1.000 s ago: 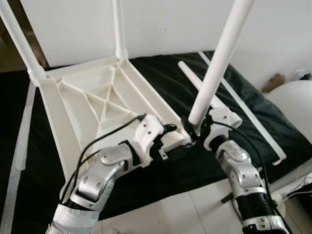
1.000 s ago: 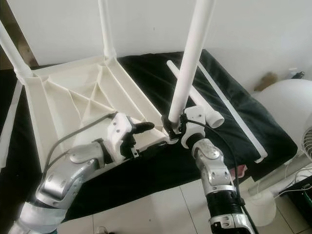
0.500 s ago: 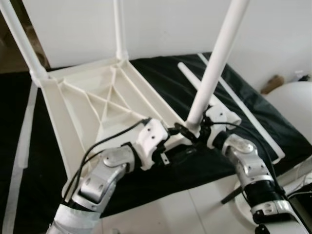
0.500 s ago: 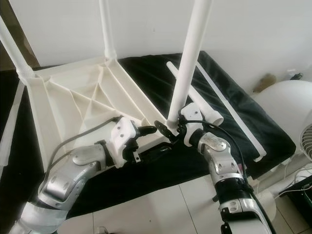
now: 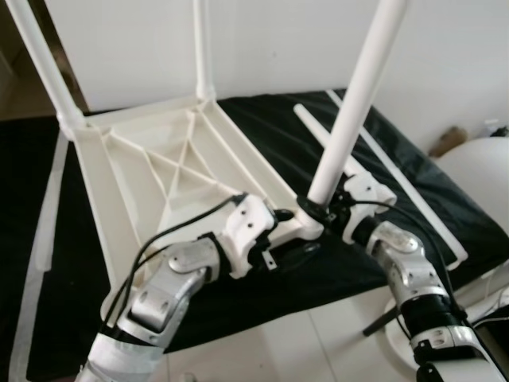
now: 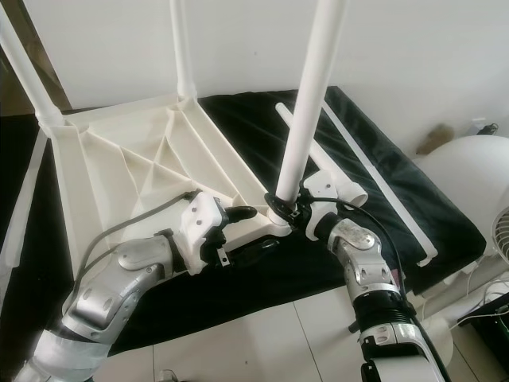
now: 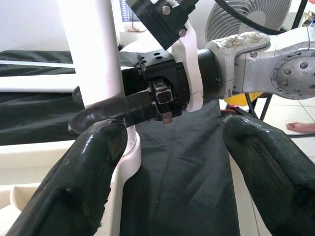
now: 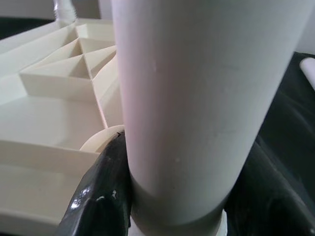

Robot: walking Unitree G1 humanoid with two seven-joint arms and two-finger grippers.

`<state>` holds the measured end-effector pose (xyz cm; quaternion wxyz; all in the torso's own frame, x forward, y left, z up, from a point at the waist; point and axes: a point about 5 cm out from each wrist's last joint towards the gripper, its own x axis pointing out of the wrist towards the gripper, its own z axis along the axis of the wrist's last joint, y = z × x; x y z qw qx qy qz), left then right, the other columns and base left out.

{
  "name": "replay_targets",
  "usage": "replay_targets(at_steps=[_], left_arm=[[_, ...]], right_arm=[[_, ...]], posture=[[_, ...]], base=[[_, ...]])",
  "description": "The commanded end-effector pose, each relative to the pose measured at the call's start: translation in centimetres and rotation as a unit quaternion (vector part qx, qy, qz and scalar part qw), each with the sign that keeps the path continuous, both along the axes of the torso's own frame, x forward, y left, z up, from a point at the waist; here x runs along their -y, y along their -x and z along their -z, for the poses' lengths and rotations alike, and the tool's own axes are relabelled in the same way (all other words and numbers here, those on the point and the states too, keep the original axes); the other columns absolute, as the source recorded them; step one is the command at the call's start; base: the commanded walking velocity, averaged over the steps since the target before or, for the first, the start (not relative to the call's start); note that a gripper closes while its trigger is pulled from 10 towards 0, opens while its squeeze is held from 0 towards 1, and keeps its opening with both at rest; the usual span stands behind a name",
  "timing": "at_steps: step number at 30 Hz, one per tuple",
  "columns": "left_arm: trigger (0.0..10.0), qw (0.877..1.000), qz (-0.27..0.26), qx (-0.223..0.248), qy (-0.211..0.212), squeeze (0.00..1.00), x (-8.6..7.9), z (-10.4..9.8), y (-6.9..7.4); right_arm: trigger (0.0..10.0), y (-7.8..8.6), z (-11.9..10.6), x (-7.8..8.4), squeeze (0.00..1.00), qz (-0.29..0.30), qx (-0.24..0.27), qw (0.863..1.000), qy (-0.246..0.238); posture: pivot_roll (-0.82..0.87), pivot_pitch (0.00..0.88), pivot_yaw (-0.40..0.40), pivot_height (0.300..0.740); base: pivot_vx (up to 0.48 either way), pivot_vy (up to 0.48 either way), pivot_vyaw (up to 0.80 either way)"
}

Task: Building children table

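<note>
The white table top [image 5: 159, 167] lies upside down on a black cloth, with two legs [image 5: 203, 48] standing in its far corners. My right gripper [image 5: 318, 211] is shut on the base of a third white leg [image 5: 350, 119], holding it nearly upright on the near right corner socket [image 5: 312, 225]. In the right wrist view the leg [image 8: 197, 98] sits between the fingers [image 8: 98, 196]. My left gripper [image 5: 288, 225] is open at the same corner; in its wrist view one finger [image 7: 83, 172] touches the socket, the other stands apart. A loose fourth leg [image 5: 318, 135] lies on the cloth behind.
A long white strip [image 5: 406, 187] lies along the cloth's right side and another strip [image 5: 44, 231] along its left. A white round object [image 5: 477, 167] and a fan [image 6: 497, 231] stand at the right. Tiled floor runs below the cloth's near edge.
The right gripper has brought the leg's base over the corner socket. The left gripper has hardly moved by that corner. The camera has shifted slightly.
</note>
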<state>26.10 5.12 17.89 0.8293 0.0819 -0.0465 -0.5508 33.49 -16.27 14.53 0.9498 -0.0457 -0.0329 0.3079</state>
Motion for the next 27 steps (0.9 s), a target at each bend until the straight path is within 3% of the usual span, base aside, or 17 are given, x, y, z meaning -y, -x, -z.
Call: replay_targets(at_steps=[1, 10, 12, 17, 18, 21, 24, 26, 27], left_arm=[[10.0, 1.000, 0.010, -0.001, -0.004, 0.00, 0.1, 0.2, 0.1], [10.0, 1.000, 0.014, -0.006, -0.001, 0.00, 0.2, 0.3, 0.2], [10.0, 1.000, 0.016, -0.006, -0.001, 0.00, 0.3, 0.3, 0.3], [10.0, 1.000, 0.019, -0.007, 0.001, 0.00, 0.4, 0.3, 0.4], [10.0, 1.000, 0.020, -0.007, 0.000, 0.00, 0.4, 0.4, 0.4], [10.0, 1.000, 0.019, -0.006, 0.000, 0.00, 0.3, 0.4, 0.4], [10.0, 1.000, 0.019, -0.006, 0.004, 0.00, 0.4, 0.2, 0.4], [10.0, 1.000, 0.019, -0.006, 0.004, 0.00, 0.4, 0.2, 0.4], [10.0, 1.000, 0.022, -0.007, 0.005, 0.00, 0.6, 0.2, 0.4]], right_arm=[[10.0, 0.4, 1.6, 0.7, 0.00, 0.035, -0.033, 0.999, -0.001], [10.0, 0.5, 2.3, -0.2, 0.00, 0.143, -0.046, 0.988, -0.031], [10.0, 0.5, 2.4, -0.6, 0.00, 0.204, -0.047, 0.977, -0.045], [10.0, 0.8, 2.6, -1.3, 0.00, 0.261, -0.051, 0.962, -0.060], [10.0, 0.9, 2.9, -1.7, 0.00, 0.293, -0.060, 0.951, -0.070], [10.0, 1.2, 3.0, -2.3, 0.00, 0.319, -0.064, 0.941, -0.088], [10.0, 1.8, 2.8, -3.9, 0.00, 0.373, -0.070, 0.917, -0.120], [10.0, 1.8, 2.8, -3.9, 0.00, 0.373, -0.070, 0.917, -0.120], [10.0, 2.0, 2.6, -4.8, 0.00, 0.367, -0.065, 0.919, -0.127]], posture=[[-0.03, 0.020, -0.021, 0.740], [-0.04, 0.016, -0.021, 0.740], [-0.03, 0.012, -0.023, 0.740], [-0.03, 0.010, -0.030, 0.740], [-0.03, 0.009, -0.032, 0.740], [-0.03, 0.007, -0.037, 0.740], [-0.03, 0.004, -0.035, 0.740], [-0.03, 0.004, -0.035, 0.740], [-0.04, 0.002, -0.021, 0.740]], base=[[0.000, 0.000, 0.00], [0.000, 0.000, 0.00], [0.000, 0.000, 0.00], [0.000, 0.000, 0.00], [0.000, 0.000, 0.00], [0.000, 0.000, 0.00], [0.000, 0.000, 0.00], [0.000, 0.000, 0.00], [0.000, 0.000, 0.00]])
